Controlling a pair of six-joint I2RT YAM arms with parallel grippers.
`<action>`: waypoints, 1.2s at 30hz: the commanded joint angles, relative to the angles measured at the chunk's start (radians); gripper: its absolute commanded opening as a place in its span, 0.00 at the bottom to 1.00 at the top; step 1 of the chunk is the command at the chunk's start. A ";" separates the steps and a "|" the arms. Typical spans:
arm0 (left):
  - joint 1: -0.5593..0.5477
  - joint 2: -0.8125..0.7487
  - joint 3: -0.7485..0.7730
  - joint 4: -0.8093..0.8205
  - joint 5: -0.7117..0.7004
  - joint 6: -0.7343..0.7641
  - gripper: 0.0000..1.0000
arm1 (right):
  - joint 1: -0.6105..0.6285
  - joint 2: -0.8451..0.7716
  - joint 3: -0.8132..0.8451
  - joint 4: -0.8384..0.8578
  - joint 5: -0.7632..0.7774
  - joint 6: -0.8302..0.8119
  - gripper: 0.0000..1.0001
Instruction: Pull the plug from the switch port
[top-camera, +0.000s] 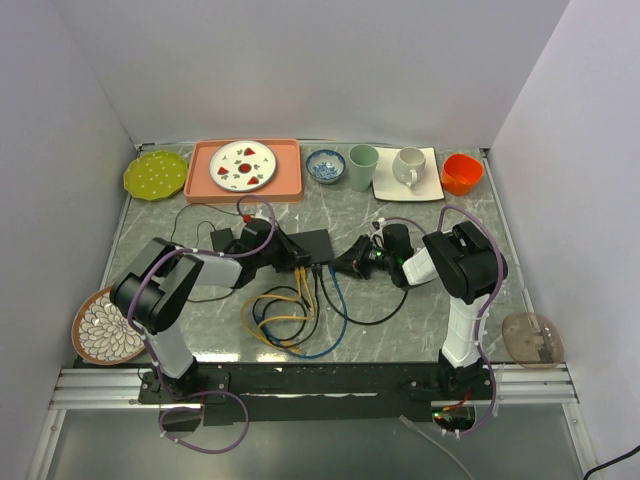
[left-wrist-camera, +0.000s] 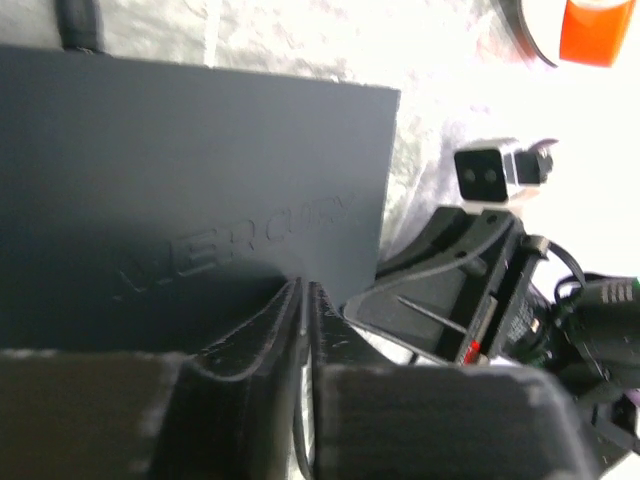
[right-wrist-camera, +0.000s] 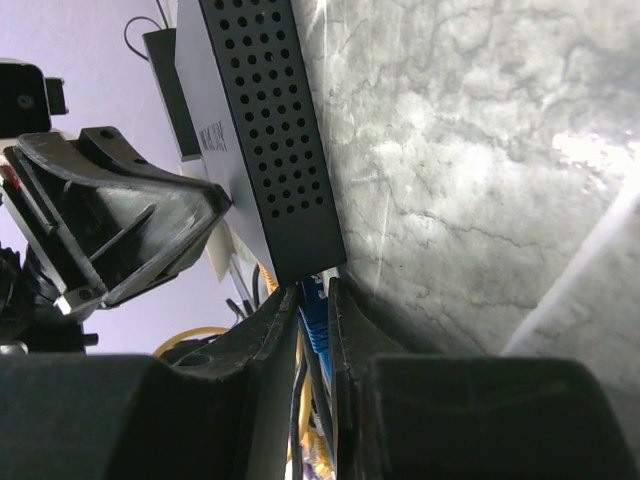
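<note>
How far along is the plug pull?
Done: the left gripper, shut, presses on top of the flat matte black switch box, bracing it. In hand: the right gripper is shut on the blue cable plug at the box's socket edge. Left: the pull itself; the plug looks seated against the box.

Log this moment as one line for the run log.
left gripper: shut, tips on switch top | right gripper: shut on blue plug at switch's port edge | pull: apparently not yet done
</note>
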 joint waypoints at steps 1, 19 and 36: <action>-0.007 -0.004 -0.021 0.103 0.084 -0.023 0.21 | -0.011 0.022 -0.033 -0.103 0.109 -0.085 0.00; -0.049 0.062 0.029 0.104 0.120 -0.022 0.28 | -0.006 -0.039 -0.058 -0.195 0.204 -0.196 0.00; -0.049 0.136 0.049 0.146 0.115 -0.065 0.27 | 0.046 -0.083 -0.131 -0.207 0.161 -0.219 0.00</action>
